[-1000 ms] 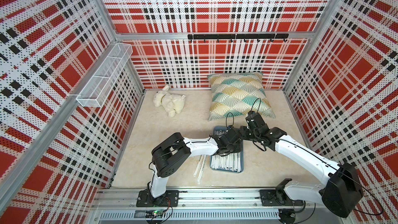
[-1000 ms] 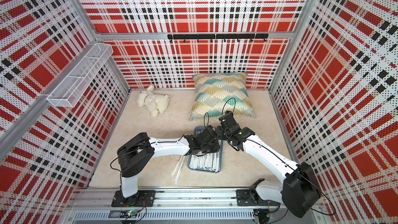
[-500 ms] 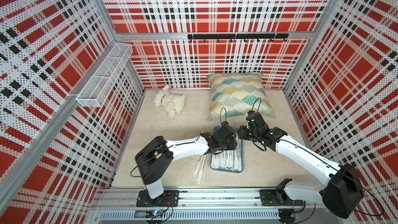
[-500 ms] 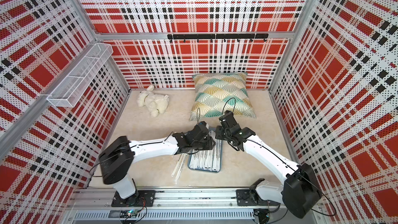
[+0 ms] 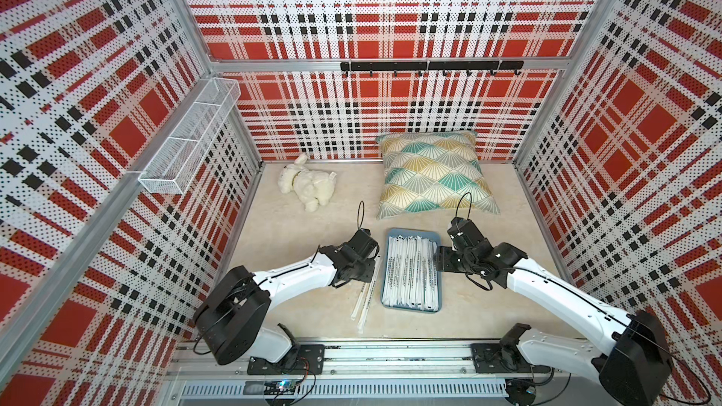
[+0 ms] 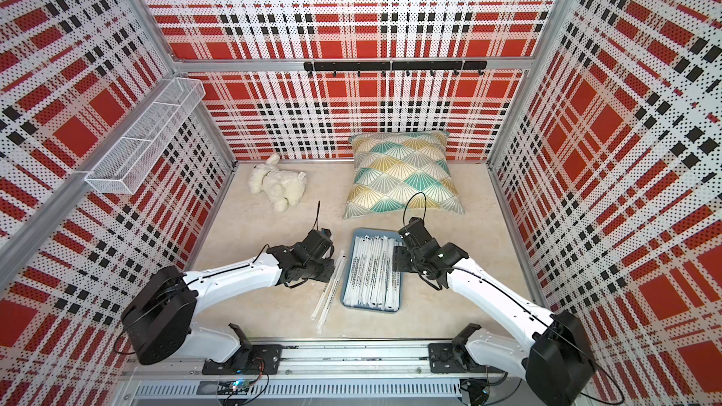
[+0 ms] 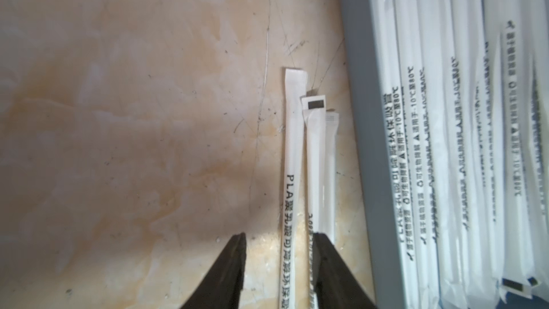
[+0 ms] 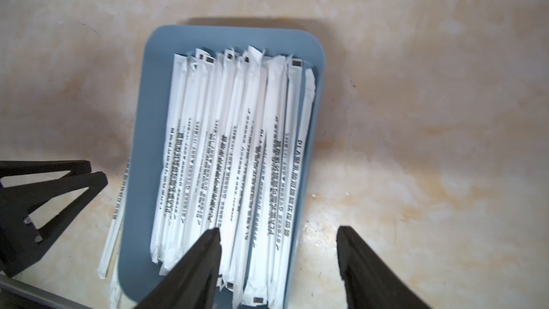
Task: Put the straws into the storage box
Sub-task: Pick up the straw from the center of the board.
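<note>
Swung off the storage box (image 5: 408, 232), the left gripper (image 5: 369, 272) in both top views hangs over loose straws (image 5: 365, 298) on the desk (image 5: 297, 228) beside it. Left wrist: jaws apart, straddling one straw. Right wrist: right gripper (image 8: 277, 230) spread, empty, above the box's packed straws (image 8: 237, 144).

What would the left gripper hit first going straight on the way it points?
Likely the loose straws on the table beside the box: one lies between the open jaws of the left gripper. Depth is unclear.

Straws (image 5: 410, 271) in storage box (image 5: 411, 308), loose straws (image 5: 365, 298) on table (image 5: 304, 228) just left, pillow (image 5: 429, 173) behind.
</note>
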Robot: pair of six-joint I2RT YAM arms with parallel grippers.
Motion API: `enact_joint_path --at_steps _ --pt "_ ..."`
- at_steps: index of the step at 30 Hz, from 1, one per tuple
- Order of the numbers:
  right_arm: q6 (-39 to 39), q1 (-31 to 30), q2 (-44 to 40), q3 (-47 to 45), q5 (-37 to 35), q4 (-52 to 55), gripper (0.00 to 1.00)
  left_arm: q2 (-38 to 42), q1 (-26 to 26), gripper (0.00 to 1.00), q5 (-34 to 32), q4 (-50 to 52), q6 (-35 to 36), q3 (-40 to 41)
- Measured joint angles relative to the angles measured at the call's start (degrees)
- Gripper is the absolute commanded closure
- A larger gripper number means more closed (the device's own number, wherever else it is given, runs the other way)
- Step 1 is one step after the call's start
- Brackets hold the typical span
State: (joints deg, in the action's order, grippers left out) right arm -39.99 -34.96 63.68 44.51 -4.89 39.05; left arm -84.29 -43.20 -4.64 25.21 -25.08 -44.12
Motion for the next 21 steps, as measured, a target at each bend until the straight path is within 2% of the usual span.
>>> enact_joint_path --at_steps 4,14,16,21 --pt "-0.6 1.4 -1.9 -1.4 -0.1 1.1 0.33 -2.6 0.0 0.67 1.0 0.2 1.2 0.0" --pt "-1.0 4.1 -1.6 -2.6 0.0 0.1 0.34 -4.9 0.4 0.73 1.4 -0.1 2.3 -0.2" --pt "-0.9 5.4 -1.6 -3.2 0.3 -0.2 0.34 -5.3 0.3 0.77 1.2 0.0 2.6 -0.5" --pt "-0.8 6.4 -1.4 -3.6 1.0 -0.8 0.35 -6.7 0.5 1.00 -0.9 1.2 2.6 -2.3"
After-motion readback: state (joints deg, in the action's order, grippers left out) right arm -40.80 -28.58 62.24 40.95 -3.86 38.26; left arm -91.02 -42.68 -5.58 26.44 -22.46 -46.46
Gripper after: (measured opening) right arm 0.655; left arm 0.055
